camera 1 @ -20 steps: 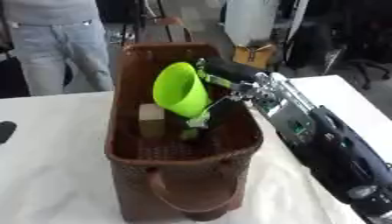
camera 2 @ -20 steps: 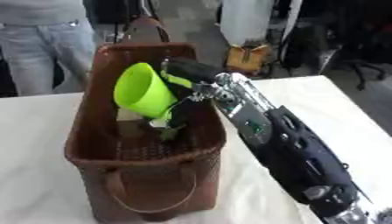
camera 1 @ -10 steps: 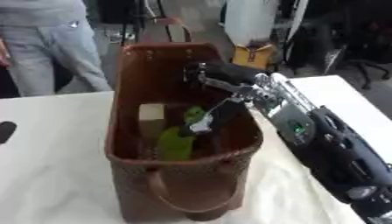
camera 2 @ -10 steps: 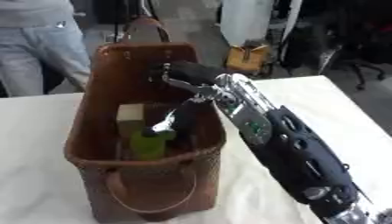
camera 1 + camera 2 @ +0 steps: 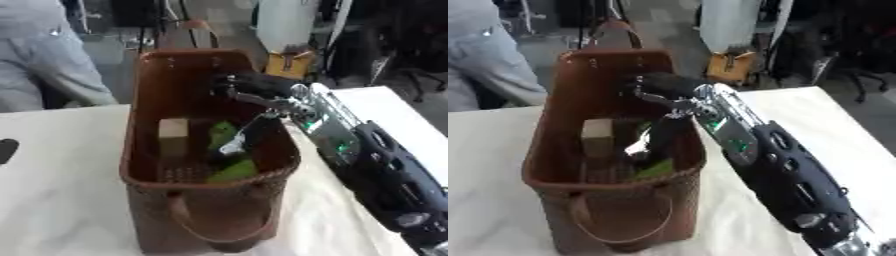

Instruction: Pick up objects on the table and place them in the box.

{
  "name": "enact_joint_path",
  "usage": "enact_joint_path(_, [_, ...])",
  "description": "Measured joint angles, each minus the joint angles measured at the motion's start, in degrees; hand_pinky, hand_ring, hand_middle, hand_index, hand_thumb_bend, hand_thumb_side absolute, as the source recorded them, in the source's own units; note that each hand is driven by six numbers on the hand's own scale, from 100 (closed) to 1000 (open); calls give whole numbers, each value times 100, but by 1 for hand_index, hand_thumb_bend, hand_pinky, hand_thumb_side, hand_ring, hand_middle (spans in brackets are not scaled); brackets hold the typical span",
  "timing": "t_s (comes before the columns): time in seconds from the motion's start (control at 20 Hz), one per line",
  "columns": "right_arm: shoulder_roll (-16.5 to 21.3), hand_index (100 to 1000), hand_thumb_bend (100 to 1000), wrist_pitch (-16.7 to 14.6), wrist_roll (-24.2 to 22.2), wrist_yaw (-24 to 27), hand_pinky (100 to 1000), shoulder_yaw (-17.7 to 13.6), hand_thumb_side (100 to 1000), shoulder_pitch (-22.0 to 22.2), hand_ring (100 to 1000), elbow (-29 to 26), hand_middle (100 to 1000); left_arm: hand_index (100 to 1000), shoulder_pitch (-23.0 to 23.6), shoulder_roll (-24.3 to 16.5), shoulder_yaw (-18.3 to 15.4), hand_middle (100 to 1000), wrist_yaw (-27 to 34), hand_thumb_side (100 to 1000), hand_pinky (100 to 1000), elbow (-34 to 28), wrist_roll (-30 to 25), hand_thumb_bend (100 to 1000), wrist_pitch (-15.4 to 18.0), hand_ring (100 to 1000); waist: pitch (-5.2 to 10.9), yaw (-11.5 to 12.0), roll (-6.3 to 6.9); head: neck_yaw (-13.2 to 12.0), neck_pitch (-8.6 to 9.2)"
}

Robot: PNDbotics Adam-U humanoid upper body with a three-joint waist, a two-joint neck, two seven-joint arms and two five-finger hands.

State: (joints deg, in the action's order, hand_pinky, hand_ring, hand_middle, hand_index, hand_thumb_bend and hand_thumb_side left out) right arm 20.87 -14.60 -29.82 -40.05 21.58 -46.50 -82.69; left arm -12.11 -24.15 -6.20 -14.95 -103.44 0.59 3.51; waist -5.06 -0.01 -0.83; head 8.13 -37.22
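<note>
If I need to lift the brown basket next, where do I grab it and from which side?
Take the near handle loop of the brown basket, coming from the front. It hangs free against the near wall. The right robot hand is reaching inside over the green objects, beside the tan block.

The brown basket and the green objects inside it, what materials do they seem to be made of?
The brown basket looks like woven wicker or moulded plastic imitating it: its walls show a lattice with small holes, matte finish. The green objects appear to be smooth plastic, judging by their bright uniform colour; their shapes are partly hidden.
</note>
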Motion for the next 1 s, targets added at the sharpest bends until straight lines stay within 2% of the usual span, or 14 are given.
enact_joint_path(0.4, [16,881,667,214,357,98,647,-217,632,94,741,-349,822,793,0,0,0,655,0,518,674,0,0,719,0,633,0,-40,4,-9,3])
enact_joint_path(0.45, [26,844,660,265,421,133,585,-247,603,112,692,-422,773,793,0,0,0,655,0,521,674,0,0,719,0,633,0,-41,5,-14,4])
enact_joint_path(0.7, [145,832,658,650,1038,602,565,-624,588,321,675,-957,756,793,1,0,-1,656,0,523,674,0,2,719,-3,634,1,-101,34,-50,45])
enact_joint_path(1.0, [382,815,640,963,1383,995,531,-946,567,648,647,-1322,725,793,3,0,-3,656,0,531,674,0,17,715,-16,633,1,-154,35,-110,46])
